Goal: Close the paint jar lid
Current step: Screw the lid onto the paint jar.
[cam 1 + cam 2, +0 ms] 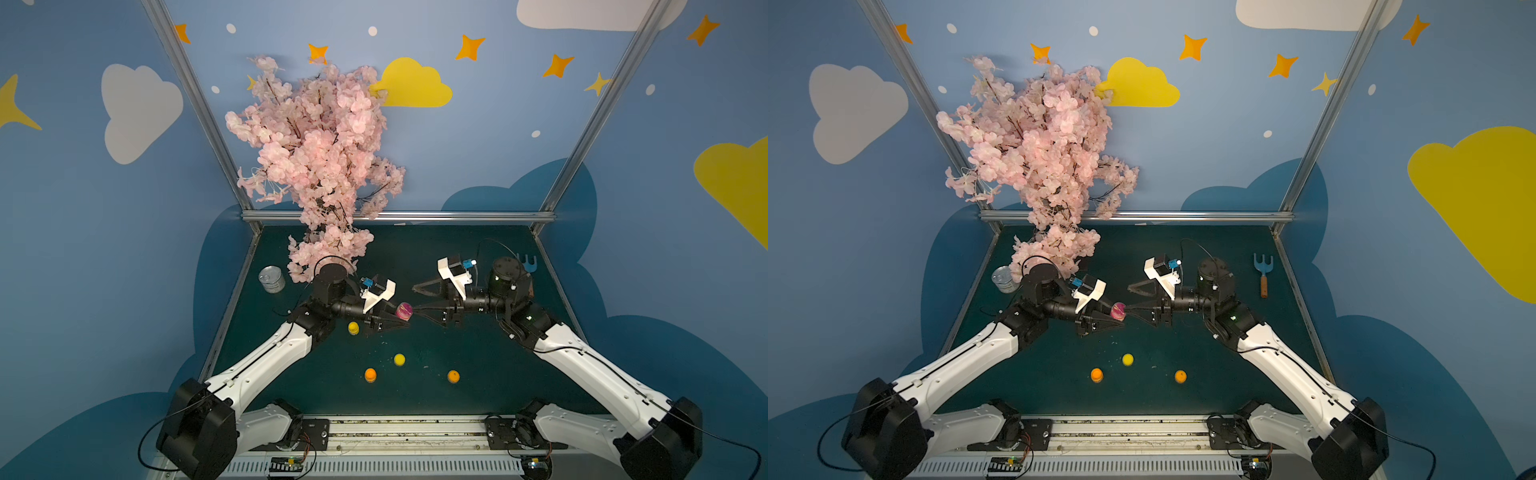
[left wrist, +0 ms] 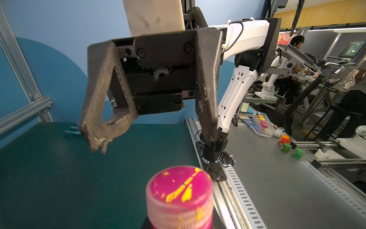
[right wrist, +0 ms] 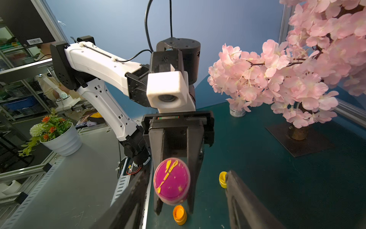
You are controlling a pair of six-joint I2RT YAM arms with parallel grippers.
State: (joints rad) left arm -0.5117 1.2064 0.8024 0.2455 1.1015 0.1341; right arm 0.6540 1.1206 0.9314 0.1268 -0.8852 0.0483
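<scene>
Paint jar (image 1: 404,310) — pink, its lid (image 2: 179,184) streaked with yellow — hangs clear of the surface (image 1: 469,340) about midway between the left and right edges, lying on its side with the lid facing the right arm. Near the left edge a tin can (image 1: 272,279) stands toward the back left corner beside the blossom tree (image 1: 316,166), out of the way. Next come the left fingers (image 3: 157,150), pinching the jar's body from both sides so that only the lid end sticks out. To the right of the jar the right fingers (image 2: 206,95) are spread, one on each side of the lid, and neither touches it as far as the wrist views show. The step in hand looks like gripping the lid to screw it down. To do it well, the spread fingers should centre on the lid's axis and reach only over its ribbed rim. They should press in evenly so the jar is not levered out of the pinch, then turn without pushing sideways — the paint smears may make the rim slippery. A blue hand fork (image 1: 1263,270) lies near the right edge, well apart.
</scene>
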